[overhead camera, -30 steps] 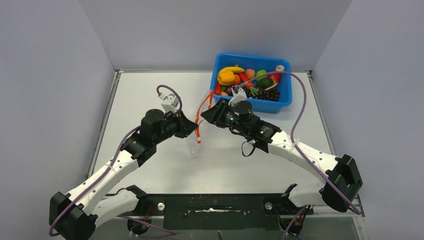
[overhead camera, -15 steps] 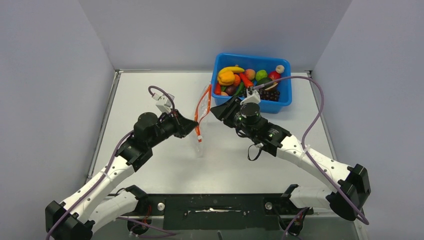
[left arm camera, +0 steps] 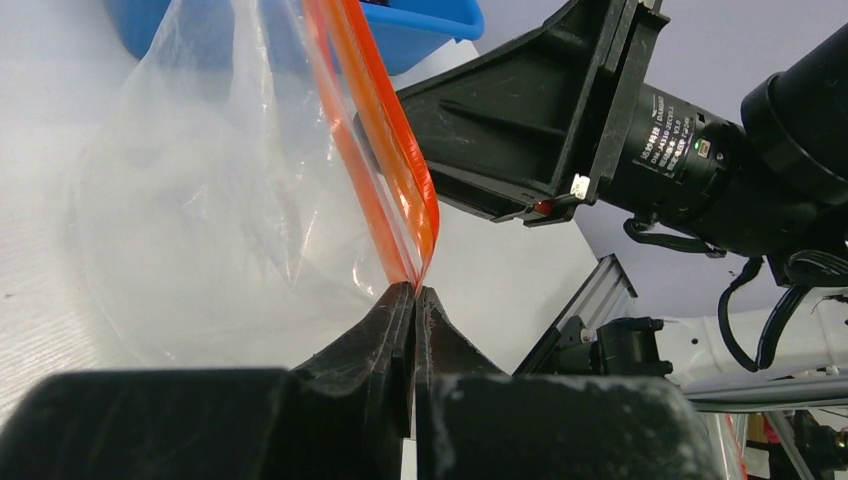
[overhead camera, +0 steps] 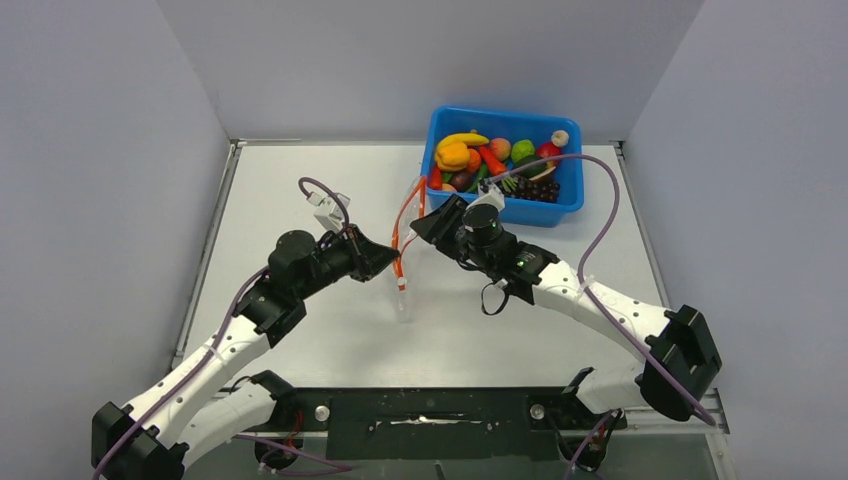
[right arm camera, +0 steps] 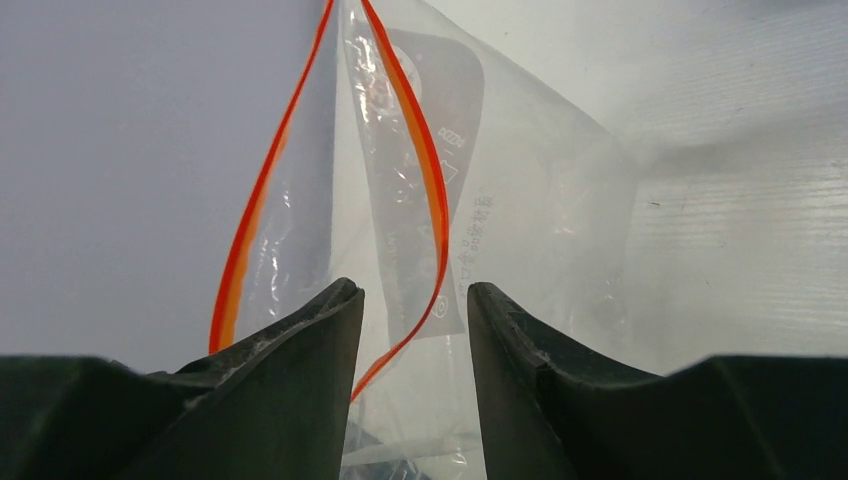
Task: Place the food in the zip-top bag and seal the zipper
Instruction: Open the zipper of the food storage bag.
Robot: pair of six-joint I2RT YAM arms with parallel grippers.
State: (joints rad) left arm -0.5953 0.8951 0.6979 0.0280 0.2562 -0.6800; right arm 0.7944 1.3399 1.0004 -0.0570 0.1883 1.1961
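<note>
The clear zip-top bag [overhead camera: 402, 292] hangs upright between my two grippers at mid-table. Its orange-red zipper [overhead camera: 399, 240] is parted into two strands. My left gripper [overhead camera: 388, 262] is shut on one end of the zipper [left arm camera: 385, 140], and the bag [left arm camera: 200, 220] hangs from it. My right gripper [overhead camera: 424, 226] is open at the bag mouth, and one zipper strand [right arm camera: 425, 160] runs down between its jaws [right arm camera: 410, 300] without being pinched. The bag [right arm camera: 530, 230] looks empty. The food, including a yellow-orange pepper [overhead camera: 453, 156], a green round fruit [overhead camera: 522, 150] and a peach [overhead camera: 500, 147], lies in the blue bin.
The blue bin [overhead camera: 505, 114] stands at the back right, just behind my right gripper, and its corner shows in the left wrist view [left arm camera: 425, 25]. Grey walls close the table on three sides. A black rail [overhead camera: 440, 410] runs along the near edge between the arm bases.
My right gripper drew back toward the bin, then came left again to the bag mouth. My left gripper kept its hold on the zipper and shifted slightly, and the bag swung with it.
</note>
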